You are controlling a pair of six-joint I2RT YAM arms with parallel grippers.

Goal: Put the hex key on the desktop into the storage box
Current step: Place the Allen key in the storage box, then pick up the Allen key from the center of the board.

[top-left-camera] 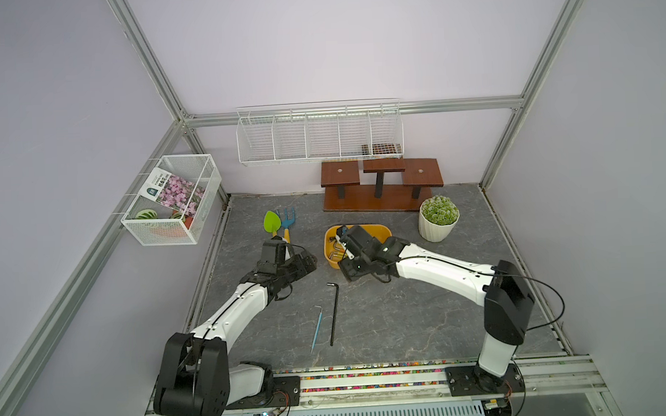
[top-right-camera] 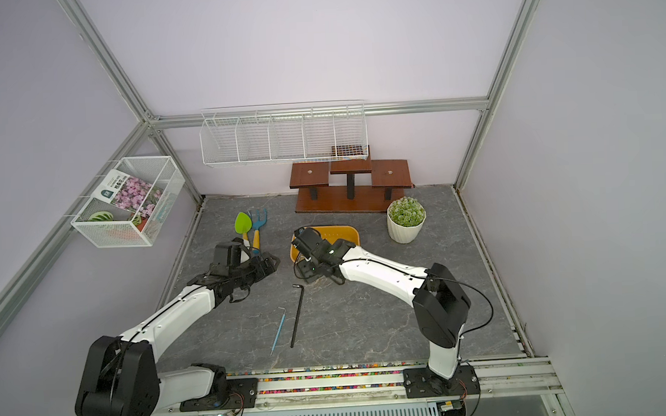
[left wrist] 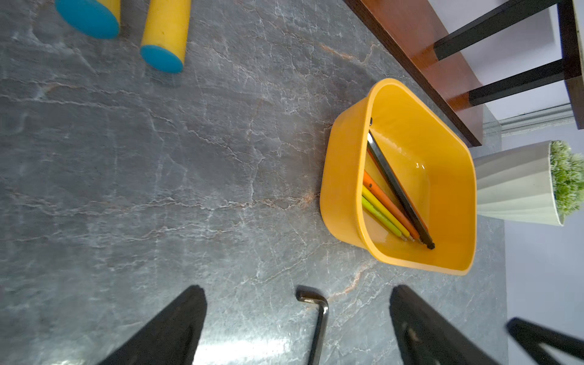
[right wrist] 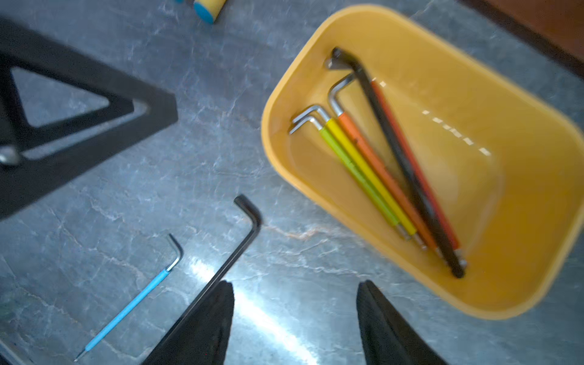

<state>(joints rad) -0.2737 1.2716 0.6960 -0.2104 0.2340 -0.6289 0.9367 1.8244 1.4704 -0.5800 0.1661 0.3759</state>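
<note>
Grey marbled tabletop (top-left-camera: 425,321) fills the cell floor. A long white wire rack (top-left-camera: 320,136) hangs on the back wall and a white mesh basket (top-left-camera: 173,200) on the side wall, with a flower seed packet in it. Brown wooden stand (top-left-camera: 377,199) sits at the back of the tabletop, and a white plant pot (top-left-camera: 438,221) stands just beside its end.

Both arms reach in from the front rail. The yellow storage box (top-left-camera: 382,232) sits mid-tabletop in front of the stand, partly covered by the right arm's wrist in both top views. Green trowel (top-left-camera: 272,221) and blue rake (top-left-camera: 287,218) lie side by side off to the left arm's side, handles pointing at that arm.

Left gripper (left wrist: 297,287): fingers wide apart, nothing held, near the tool handles and beside the box. Right gripper (right wrist: 295,284): fingers apart too, nothing between them, at the box's near corner over bare tabletop.

Black hex key (top-left-camera: 334,313) lies flat on the tabletop between the two arms, in front of the box and not touching it, with its bent end toward the box. Thin blue hex key (top-left-camera: 316,329) lies just beside it on the left arm's side, roughly parallel, apart from it.

Inside the box, packed along one side: second black key (right wrist: 401,164), red key (right wrist: 414,167), orange key (right wrist: 379,177), yellow key (right wrist: 368,173), green key (right wrist: 357,177).
</note>
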